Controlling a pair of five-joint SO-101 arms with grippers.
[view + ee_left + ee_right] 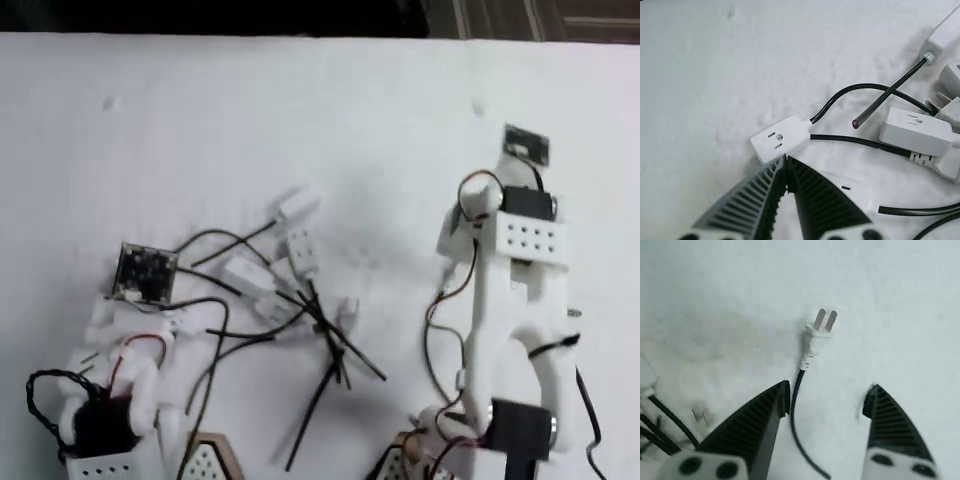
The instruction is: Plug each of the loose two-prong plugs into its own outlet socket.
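My left gripper is shut, with nothing between its fingers. Its tips sit right at the edge of a small white outlet socket whose slots face up and whose black cord curves away. Another white socket lies farther off with a plug beside it. In the high view several white sockets and a loose plug lie tangled mid-table. My right gripper stands open over a white two-prong plug lying flat, prongs pointing away. Its black cord runs back between the fingers.
Loose black cords cross in a heap between the two arms. The right arm's white body stands at the right. Arm bases sit at the near edge. The table's far edge meets a dark floor.
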